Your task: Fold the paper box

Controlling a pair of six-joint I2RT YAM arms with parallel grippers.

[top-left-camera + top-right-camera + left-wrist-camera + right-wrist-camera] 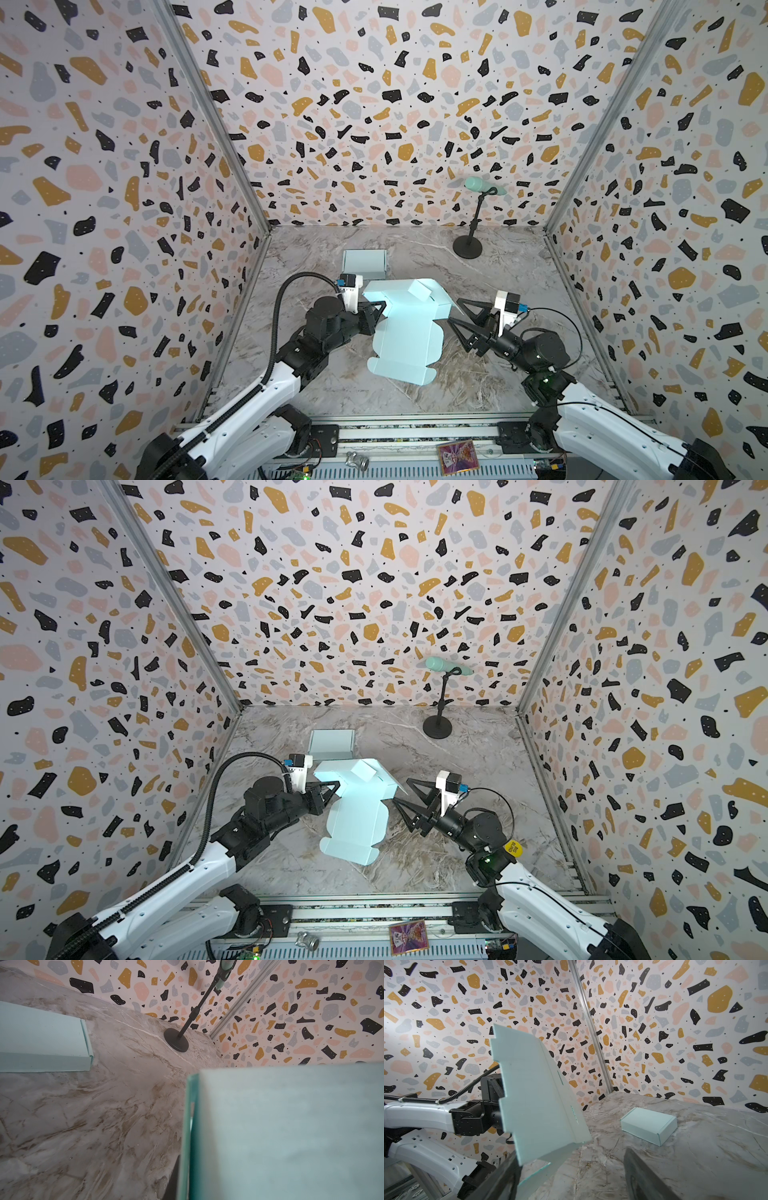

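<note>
The paper box (405,332) (357,825) is a light blue cut cardboard blank, partly folded, in the middle of the marble table in both top views. My left gripper (383,308) (336,787) is shut on its left edge. The blank's panel (291,1130) fills the lower right of the left wrist view, with a dark finger sliver (172,1180) showing beside it. My right gripper (454,309) (402,790) is open at the blank's right flap. In the right wrist view the blank (537,1101) stands tilted, a flap edge hanging between the spread fingers (500,1180).
A finished light blue box (365,264) (332,744) (41,1043) (649,1125) lies behind the blank. A black stand (468,245) (437,729) (176,1040) holding a green object stands at the back right. Patterned walls enclose three sides. A card (457,457) lies on the front rail.
</note>
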